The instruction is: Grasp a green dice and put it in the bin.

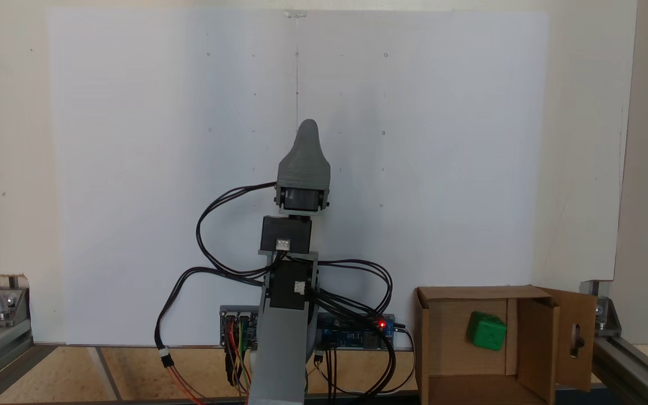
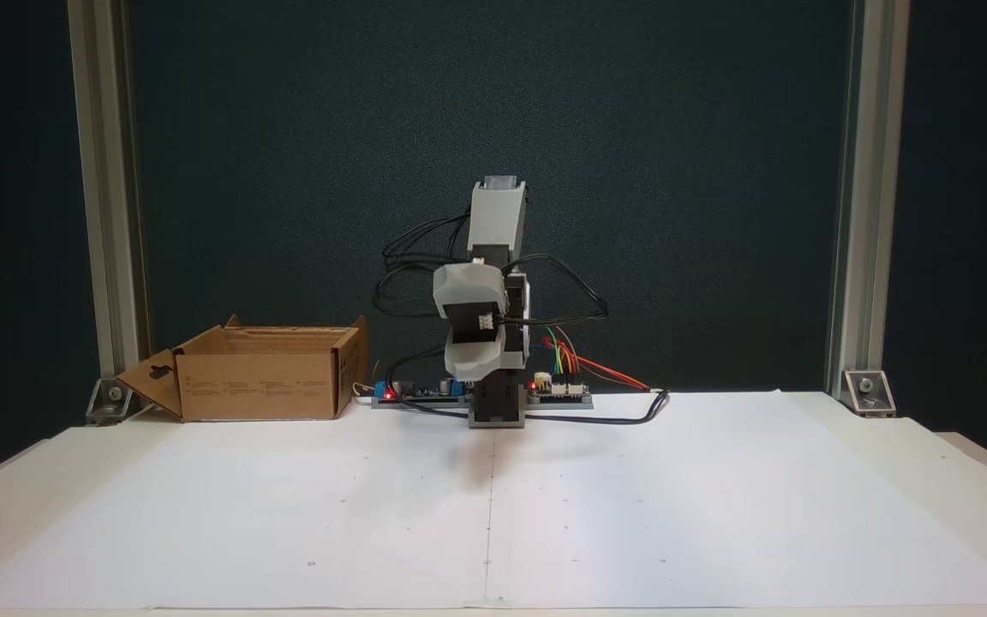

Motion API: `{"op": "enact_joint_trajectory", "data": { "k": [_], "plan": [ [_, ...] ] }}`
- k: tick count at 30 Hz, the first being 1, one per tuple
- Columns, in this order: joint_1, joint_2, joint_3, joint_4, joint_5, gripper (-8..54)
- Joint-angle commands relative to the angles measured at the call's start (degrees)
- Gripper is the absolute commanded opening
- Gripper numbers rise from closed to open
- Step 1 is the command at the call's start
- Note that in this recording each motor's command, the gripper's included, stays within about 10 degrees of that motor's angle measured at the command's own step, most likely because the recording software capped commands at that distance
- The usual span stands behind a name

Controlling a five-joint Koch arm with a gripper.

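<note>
Across the white sheet [image 1: 133, 169] that covers the table, nothing is left to pick up, and that sets the scene: the job looks all but finished. Down at the lower right of a fixed view sits the bin [image 1: 448, 349] [image 2: 254, 386], flaps loose, the one with the keyhole cutout hanging off to the side; from the other side it stands at the left, beside the arm's base.

Now the arm [image 1: 284, 343], folded up over its base between the circuit boards, cables looping round it. The gripper [image 1: 307, 132] points out over the sheet, well apart from the bin. Its jaws lie one behind the other from above, and they're partly open.

And there it is, the green dice [image 1: 487, 332], resting inside the bin against the inner divider, tilted on a corner by the look of it.

What's left, I'd say, is only to settle into rest. Doing that well means keeping the folded pose tidy, no swing towards the bin that could clip a flap, and cables free of the joints.
</note>
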Motion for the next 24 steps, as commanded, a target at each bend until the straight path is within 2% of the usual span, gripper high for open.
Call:
{"op": "enact_joint_trajectory", "data": {
  "k": [1, 24],
  "plan": [
    [-0.7, 6.5, -0.26, -7.29, 1.49, 43.8],
    [-2.37, 6.42, 16.88, -11.51, 1.41, 44.2]
  ]
}}
